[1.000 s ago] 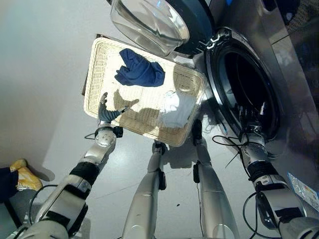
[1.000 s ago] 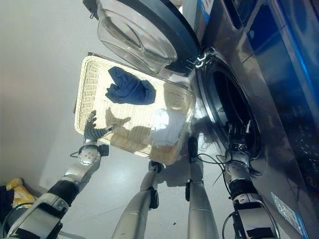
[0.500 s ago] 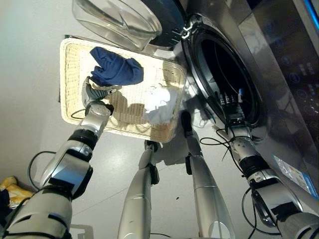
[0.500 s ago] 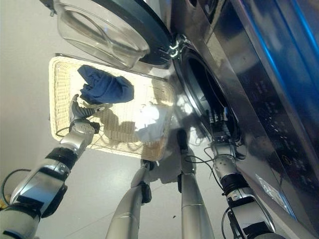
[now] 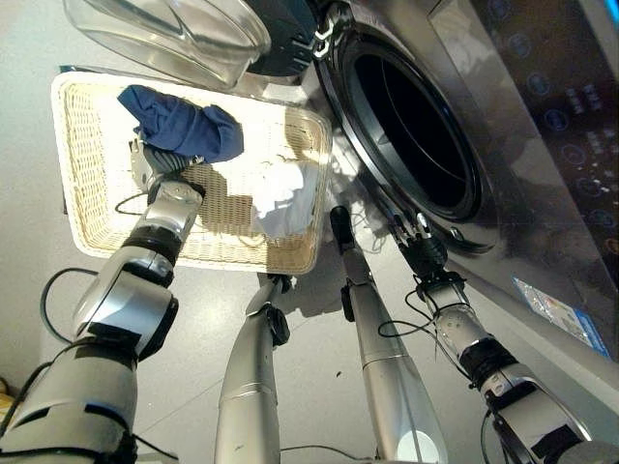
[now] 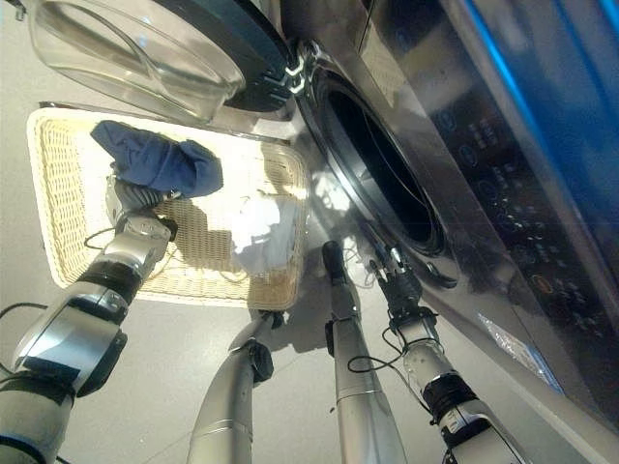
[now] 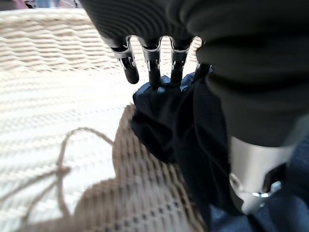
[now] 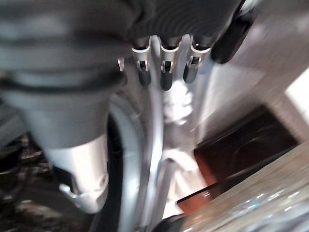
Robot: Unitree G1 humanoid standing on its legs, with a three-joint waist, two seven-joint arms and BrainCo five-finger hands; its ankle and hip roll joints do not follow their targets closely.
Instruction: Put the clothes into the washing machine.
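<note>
Basket [image 5: 77, 208] lies on the floor at the left of the eye views, holding a blue garment [image 5: 179, 130] at its upper left and a white garment [image 5: 280, 198] at its right end, just beside the washer's open drum [image 5: 411, 135], whose glass door [image 5: 164, 29] hangs over the basket's top edge. The step in hand looks like taking hold of the blue garment. The left hand [image 5: 155, 164] reaches up from the lower left to the garment's lower edge; in the left wrist view its fingers [image 7: 152, 65] are straight and relaxed, their dark tips touching the blue cloth [image 7: 193, 130], with the thumb [image 7: 253, 179] lying over the cloth on the other side, so nothing is grasped yet. To do this well, the fingers should press deeper into the bunched folds before curling, so thumb and fingers pinch a thick wad rather than one loose layer, and should stay off the wicker so the basket is not dragged along. The lift then needs to pass under the door and swing right to the drum. The right hand [image 5: 421, 246] hangs at the lower rim of the washer opening at centre right, its arm rising from the lower right; its fingers [image 8: 164, 72] are extended and loose, holding nothing.
</note>
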